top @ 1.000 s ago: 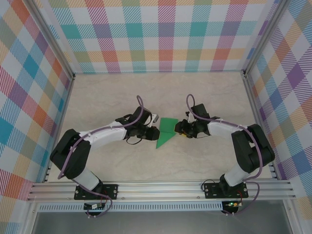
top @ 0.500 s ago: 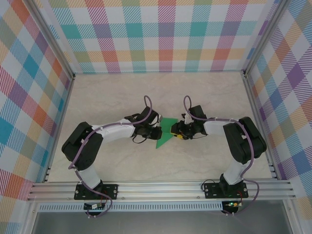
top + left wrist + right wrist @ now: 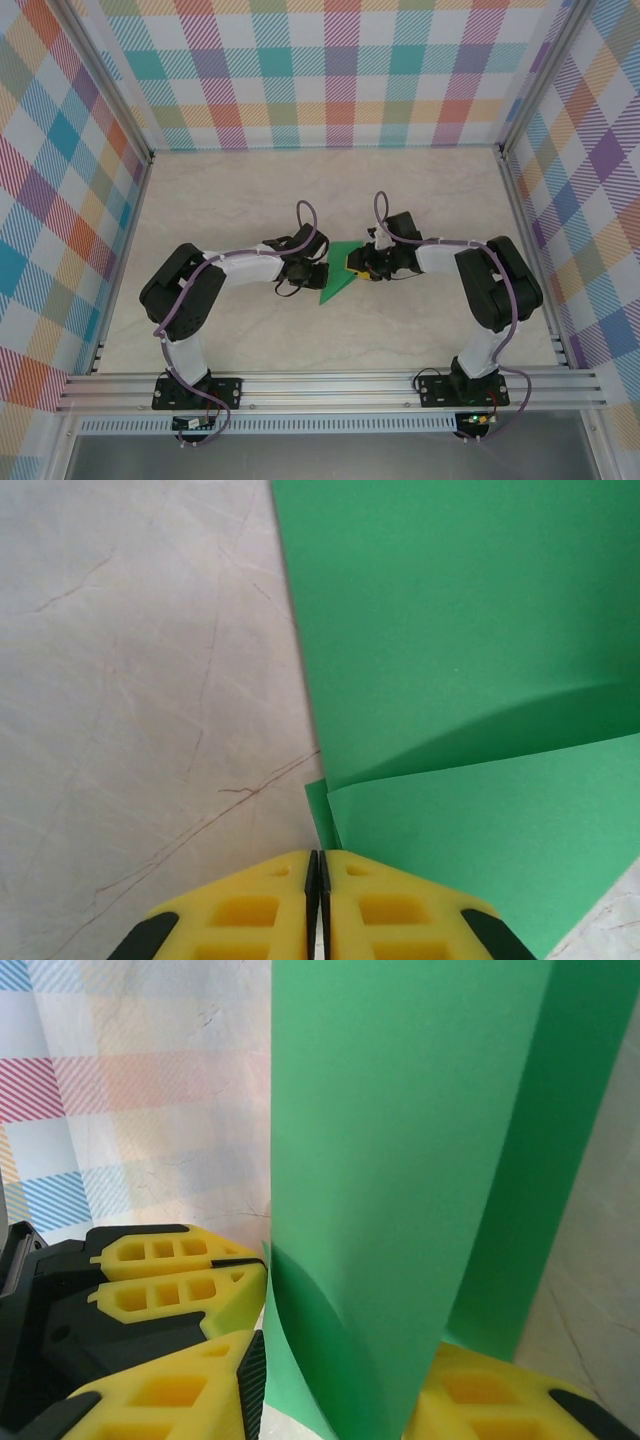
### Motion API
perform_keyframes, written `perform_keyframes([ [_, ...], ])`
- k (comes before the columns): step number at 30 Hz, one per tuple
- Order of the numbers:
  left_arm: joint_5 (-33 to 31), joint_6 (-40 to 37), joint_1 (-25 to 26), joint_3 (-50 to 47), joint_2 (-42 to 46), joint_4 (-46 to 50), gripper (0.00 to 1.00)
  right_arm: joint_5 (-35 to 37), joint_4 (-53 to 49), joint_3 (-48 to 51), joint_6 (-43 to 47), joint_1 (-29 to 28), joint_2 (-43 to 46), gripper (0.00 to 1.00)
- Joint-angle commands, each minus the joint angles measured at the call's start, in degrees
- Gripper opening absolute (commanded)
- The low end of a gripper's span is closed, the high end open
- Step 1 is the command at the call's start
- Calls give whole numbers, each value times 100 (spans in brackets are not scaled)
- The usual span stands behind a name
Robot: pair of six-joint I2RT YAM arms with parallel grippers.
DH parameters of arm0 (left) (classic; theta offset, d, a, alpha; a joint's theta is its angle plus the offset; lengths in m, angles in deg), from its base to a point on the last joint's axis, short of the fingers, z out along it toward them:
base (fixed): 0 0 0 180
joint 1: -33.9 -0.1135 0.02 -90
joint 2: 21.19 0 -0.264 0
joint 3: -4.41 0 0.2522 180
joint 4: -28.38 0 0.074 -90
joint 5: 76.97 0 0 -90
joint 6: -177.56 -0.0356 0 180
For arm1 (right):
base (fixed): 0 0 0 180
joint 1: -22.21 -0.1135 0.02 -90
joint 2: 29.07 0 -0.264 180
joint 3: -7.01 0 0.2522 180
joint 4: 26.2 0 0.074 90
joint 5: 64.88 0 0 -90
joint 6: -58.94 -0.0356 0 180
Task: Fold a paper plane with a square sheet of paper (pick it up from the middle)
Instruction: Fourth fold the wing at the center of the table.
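The square sheet of paper, bright green and only partly folded, lies mid-counter between the two grippers. The left gripper is closed to a thin seam, and the paper's near corner runs into that seam. The right gripper has its yellow fingers apart with a raised, curling flap between them; whether they press it cannot be told. Both arms reach inward low, elbows out, forearms facing each other. The counter is pale and marbled, the paper smooth and matte.
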Motion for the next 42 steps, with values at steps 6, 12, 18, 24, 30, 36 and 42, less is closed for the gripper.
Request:
perform_keyframes([
  [6, -154, 143, 58, 4, 8, -18, 13, -290, -148, -287, 533, 0, -169, 32],
  [12, -283, 151, 162, -124, 322, -42, 19, -329, -272, -420, 583, -27, -340, 21],
  [18, -926, 181, 611, -282, 845, 62, 38, -238, -402, -509, 467, -31, -338, 15],
  [24, -1728, 139, 1202, -367, 1021, 62, 46, -194, -489, -575, 352, -29, -338, 12],
  [30, -2247, -5, 1623, -58, 576, 396, 47, -209, -563, -630, 306, -35, -347, 12],
  [36, -2767, -42, 1890, 347, 52, 574, 45, -220, -653, -667, 320, -37, -329, 12],
  [42, -3393, 88, 2057, 560, -264, 755, 36, -198, -738, -703, 341, -41, -307, 12],
])
